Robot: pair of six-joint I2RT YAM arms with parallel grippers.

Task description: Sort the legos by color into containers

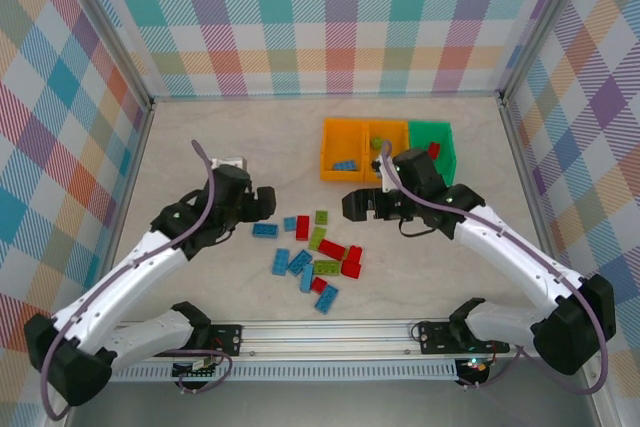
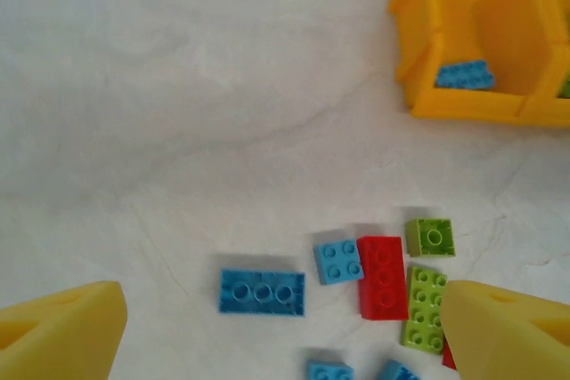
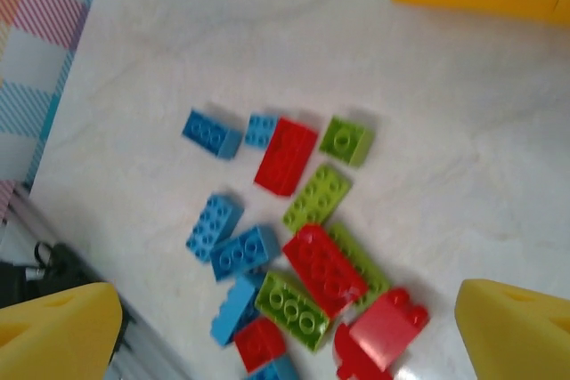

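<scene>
hovering near legos (image 1: 331, 249), left pincer (image 1: 268, 203) spread wide.

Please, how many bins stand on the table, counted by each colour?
Orange bins: 2
Green bin: 1
Total: 3 bins

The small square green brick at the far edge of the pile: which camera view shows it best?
The left wrist view: the green brick is large and sharp there, seen from above. The right wrist view shows it whole but softer. The top view shows it as a tiny green patch.
</scene>
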